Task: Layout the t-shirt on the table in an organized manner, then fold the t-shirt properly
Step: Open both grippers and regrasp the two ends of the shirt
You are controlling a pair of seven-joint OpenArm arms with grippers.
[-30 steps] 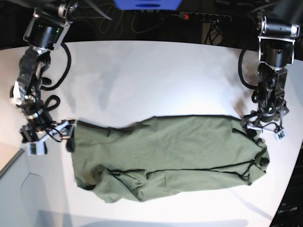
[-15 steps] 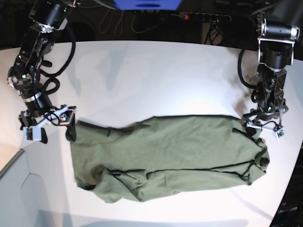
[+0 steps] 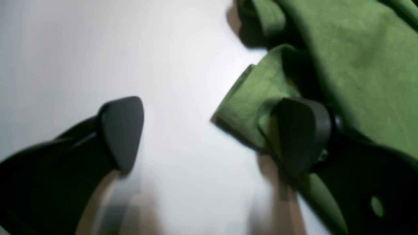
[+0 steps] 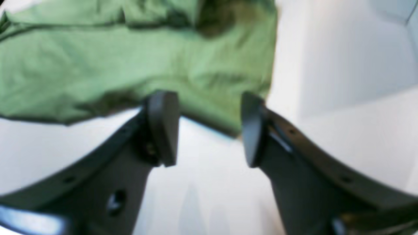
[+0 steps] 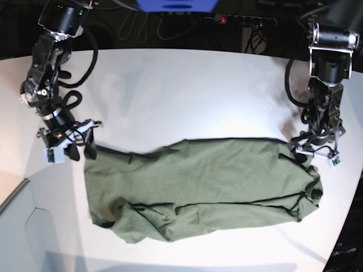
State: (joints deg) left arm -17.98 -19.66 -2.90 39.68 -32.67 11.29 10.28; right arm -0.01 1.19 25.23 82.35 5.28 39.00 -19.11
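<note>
The olive-green t-shirt [image 5: 204, 187] lies crumpled in a long band across the near half of the white table [image 5: 187, 90]. My left gripper [image 5: 306, 161] stands at the shirt's right end. In the left wrist view it [image 3: 209, 133] is wide open, with a fold of the shirt [image 3: 254, 98] against the right finger [image 3: 300, 133] and bare table between the fingers. My right gripper [image 5: 80, 152] is at the shirt's upper left corner. In the right wrist view its jaws [image 4: 207, 130] stand apart, with the shirt's edge [image 4: 130, 65] just beyond the tips and nothing gripped.
A power strip [image 5: 244, 20], cables and a blue object [image 5: 176, 4] lie behind the table's far edge. A grey panel [image 5: 22, 226] adjoins the table at the lower left. The table's curved edge runs close to the shirt's right end.
My right arm has moved up and to the right, toward the shirt's upper left corner, and its jaws have widened. The left arm and the shirt have stayed put.
</note>
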